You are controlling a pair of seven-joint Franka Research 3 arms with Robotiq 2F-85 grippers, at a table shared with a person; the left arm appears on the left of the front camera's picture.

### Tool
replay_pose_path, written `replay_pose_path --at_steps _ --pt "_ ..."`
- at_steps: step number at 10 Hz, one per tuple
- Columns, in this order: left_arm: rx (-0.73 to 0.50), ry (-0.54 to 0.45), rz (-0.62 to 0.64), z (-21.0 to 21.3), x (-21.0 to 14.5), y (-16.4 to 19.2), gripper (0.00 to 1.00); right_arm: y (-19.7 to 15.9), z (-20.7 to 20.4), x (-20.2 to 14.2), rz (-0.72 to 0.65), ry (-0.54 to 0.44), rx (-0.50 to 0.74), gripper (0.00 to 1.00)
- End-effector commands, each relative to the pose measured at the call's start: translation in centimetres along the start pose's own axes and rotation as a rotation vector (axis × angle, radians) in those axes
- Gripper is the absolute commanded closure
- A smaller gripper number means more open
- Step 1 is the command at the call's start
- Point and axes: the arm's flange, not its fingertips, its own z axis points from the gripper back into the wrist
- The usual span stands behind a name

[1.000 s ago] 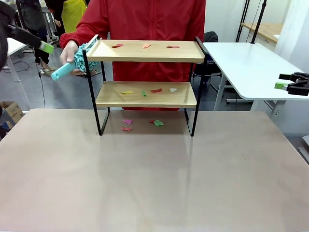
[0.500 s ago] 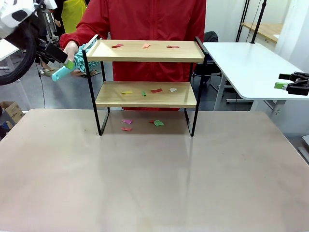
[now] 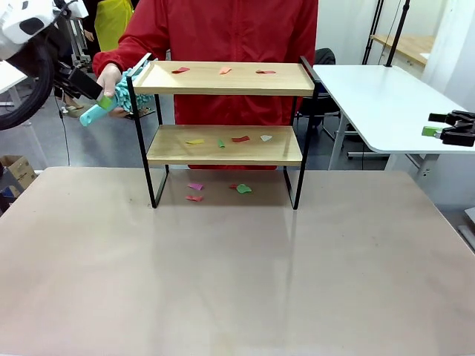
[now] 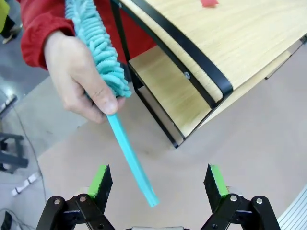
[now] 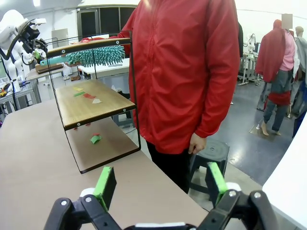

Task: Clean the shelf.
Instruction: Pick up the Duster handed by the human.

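a two-tier shelf (image 3: 289, 80) of light wood boards in a thin black frame stands at the far middle of the grey-brown table (image 3: 223, 282), with a person in a red jacket (image 3: 223, 30) just behind it. its top board carries three paper scraps: red (image 3: 180, 70), orange (image 3: 225, 70) and red (image 3: 265, 72). the lower board holds four, yellow (image 3: 194, 141), green (image 3: 220, 143), red (image 3: 240, 139) and white (image 3: 266, 137). more scraps lie on the table between the legs, among them pink (image 3: 194, 186) and green (image 3: 243, 188).

at the shelf's left end the person's hand (image 4: 76, 76) grips a teal fluffy duster (image 4: 129, 158) where the fluff meets the handle. the left gripper (image 4: 158, 179) faces it with fingers spread wide; in the wrist view the handle's free end lies between the green pads (image 4: 100, 179), clear of both.

at the far right, the right gripper (image 3: 430, 124) hangs beside a white side table (image 3: 371, 96), its fingers spread wide and holding nothing.
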Motion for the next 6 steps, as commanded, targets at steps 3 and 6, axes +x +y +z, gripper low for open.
replay_pose_path --at_steps 3,6 --pt "0.097 0.065 0.098 -1.4 0.5 0.0 0.00 0.3 -0.4 0.7 -0.014 0.007 -0.013 0.00" --pt "0.187 0.082 0.127 -2.2 0.5 0.2 0.00 0.3 -0.4 0.7 -0.014 0.007 -0.013 0.00"
